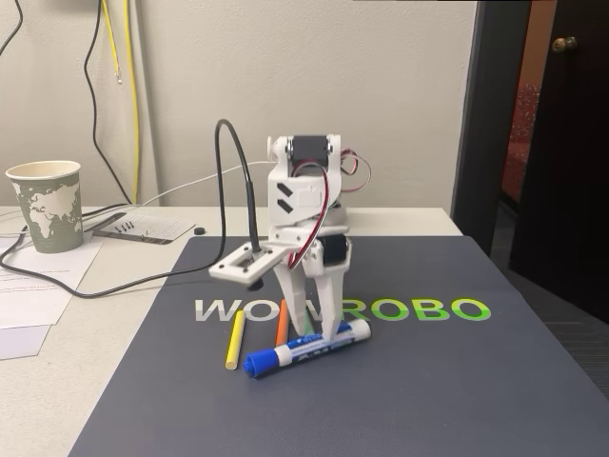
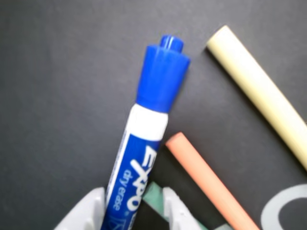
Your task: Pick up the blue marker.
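Observation:
The blue marker (image 1: 309, 348) lies flat on the dark mat (image 1: 428, 381), blue cap toward the left in the fixed view. My gripper (image 1: 314, 333) points down at a slight tilt over its barrel. In the wrist view the marker (image 2: 144, 143) runs up between two white fingers (image 2: 93, 211), and my gripper (image 2: 134, 208) is open. The left finger is against the barrel, while a narrow gap stays on the right, where a bit of the green stick (image 2: 154, 195) shows.
An orange stick (image 1: 282, 325) (image 2: 211, 187) and a yellow stick (image 1: 233, 341) (image 2: 264, 91) lie close beside the marker. A paper cup (image 1: 46, 205), papers (image 1: 38, 286) and a black cable (image 1: 243, 181) sit at the left. A dark door (image 1: 561, 143) stands on the right.

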Robot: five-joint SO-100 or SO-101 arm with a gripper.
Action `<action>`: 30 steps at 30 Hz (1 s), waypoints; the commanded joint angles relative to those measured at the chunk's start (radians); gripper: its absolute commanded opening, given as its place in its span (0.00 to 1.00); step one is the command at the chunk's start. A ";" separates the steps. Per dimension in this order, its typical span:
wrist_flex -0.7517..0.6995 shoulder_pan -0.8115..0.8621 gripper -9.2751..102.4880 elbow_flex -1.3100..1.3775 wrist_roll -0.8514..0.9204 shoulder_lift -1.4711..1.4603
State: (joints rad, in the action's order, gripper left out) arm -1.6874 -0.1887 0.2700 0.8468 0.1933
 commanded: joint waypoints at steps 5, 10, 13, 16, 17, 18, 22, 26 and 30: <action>-0.008 0.026 0.21 0.043 0.028 0.023; -0.008 0.043 0.21 0.043 0.048 0.025; -0.002 0.057 0.21 0.043 0.064 0.025; 0.012 0.072 0.21 0.043 0.084 0.017; 0.020 0.078 0.21 0.043 0.091 0.012; 0.028 0.084 0.21 0.043 0.097 0.006; 0.055 0.100 0.21 0.043 0.114 -0.017; 0.061 0.101 0.20 0.044 0.109 -0.037; 0.044 0.087 0.20 0.044 0.089 -0.038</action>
State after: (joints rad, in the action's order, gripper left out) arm -1.6368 -0.0951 0.2838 0.9495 0.1457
